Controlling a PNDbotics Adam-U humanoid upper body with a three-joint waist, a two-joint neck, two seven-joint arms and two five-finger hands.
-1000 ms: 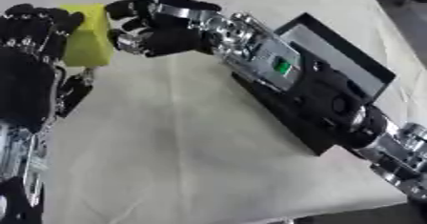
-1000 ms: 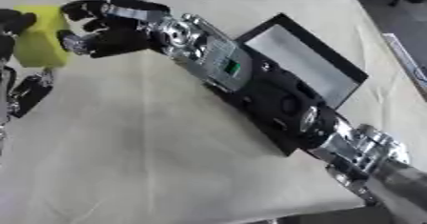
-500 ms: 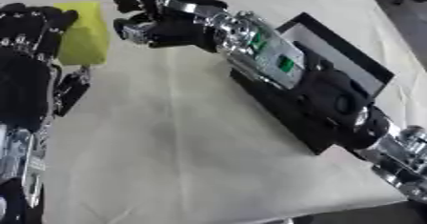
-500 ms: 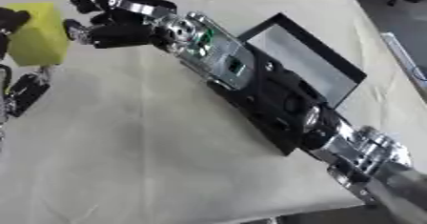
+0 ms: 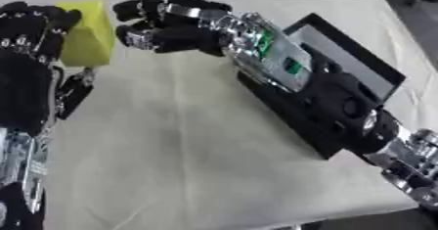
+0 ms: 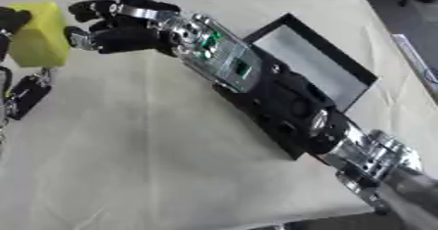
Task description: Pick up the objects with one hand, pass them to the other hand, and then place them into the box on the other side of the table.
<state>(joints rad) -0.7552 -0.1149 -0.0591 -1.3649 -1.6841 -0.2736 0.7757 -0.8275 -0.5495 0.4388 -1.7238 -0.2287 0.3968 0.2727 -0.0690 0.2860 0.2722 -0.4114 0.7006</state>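
Cream-clothed table [image 5: 197, 165] with black box [image 6: 312, 70] at right

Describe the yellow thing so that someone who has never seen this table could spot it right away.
Start at the cream table and go to its far left corner, across from the black box on the right. There the left hand holds a yellow block, with the right hand just beside it. It is the only bright-coloured thing among black and silver parts.
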